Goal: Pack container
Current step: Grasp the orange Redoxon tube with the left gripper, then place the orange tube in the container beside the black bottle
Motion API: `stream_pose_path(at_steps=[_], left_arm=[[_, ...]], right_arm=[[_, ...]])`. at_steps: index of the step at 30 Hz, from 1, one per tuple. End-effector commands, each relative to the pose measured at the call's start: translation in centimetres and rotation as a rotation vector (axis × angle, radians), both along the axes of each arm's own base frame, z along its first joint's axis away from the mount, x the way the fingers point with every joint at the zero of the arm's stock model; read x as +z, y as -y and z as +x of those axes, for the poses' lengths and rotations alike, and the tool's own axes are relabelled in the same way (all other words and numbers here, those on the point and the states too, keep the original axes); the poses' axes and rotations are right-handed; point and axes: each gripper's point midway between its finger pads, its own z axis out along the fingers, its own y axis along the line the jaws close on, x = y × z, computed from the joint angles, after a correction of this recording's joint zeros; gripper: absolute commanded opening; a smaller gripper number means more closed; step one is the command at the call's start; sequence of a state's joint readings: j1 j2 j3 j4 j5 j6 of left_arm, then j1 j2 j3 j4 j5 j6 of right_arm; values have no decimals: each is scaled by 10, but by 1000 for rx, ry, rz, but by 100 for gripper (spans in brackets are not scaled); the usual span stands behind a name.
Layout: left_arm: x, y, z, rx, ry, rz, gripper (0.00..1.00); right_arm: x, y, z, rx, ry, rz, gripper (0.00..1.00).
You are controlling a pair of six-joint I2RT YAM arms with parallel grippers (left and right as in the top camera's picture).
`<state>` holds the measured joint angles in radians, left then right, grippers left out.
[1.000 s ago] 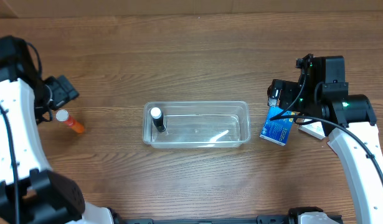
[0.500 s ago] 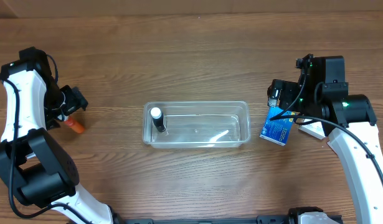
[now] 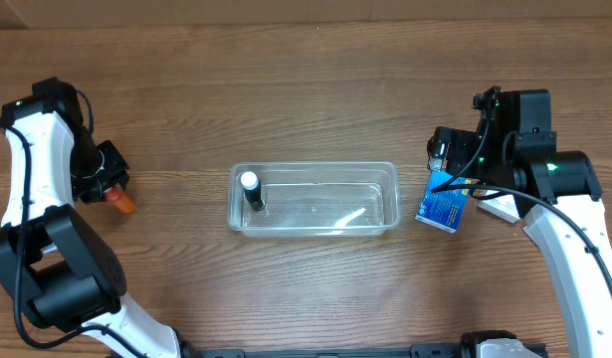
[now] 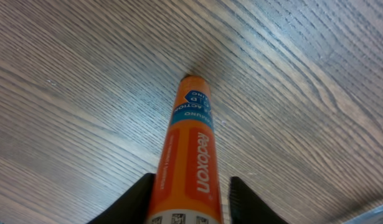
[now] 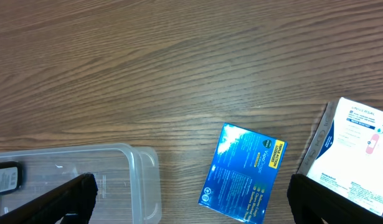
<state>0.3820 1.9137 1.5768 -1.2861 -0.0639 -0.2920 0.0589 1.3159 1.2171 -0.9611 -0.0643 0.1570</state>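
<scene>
The container lies between wide-open right gripper and left gripper straddling orange tube, grip unclear.

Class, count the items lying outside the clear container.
At least 4: the orange tube at the left hand, the blue packet just right of the container, the white box beside it, and another item further right, partly hidden.

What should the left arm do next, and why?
Probably close the left jaws on the orange tube and lift it: it stands on the table between them, and the container holds only one bottle.
</scene>
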Motion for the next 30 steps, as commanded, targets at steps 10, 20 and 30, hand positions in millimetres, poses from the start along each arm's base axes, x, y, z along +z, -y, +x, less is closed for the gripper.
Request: stream_pose_path(at_steps=[10, 20, 30], left_arm=[[7, 2, -2, 18, 1, 12, 4], [124, 114, 9, -253, 352, -66, 4], [161, 209, -58, -484, 314, -136, 4]], right_arm=[[15, 0, 5, -2, 45, 7, 100], [16, 0, 5, -2, 47, 7, 100], [16, 0, 5, -2, 47, 7, 100]])
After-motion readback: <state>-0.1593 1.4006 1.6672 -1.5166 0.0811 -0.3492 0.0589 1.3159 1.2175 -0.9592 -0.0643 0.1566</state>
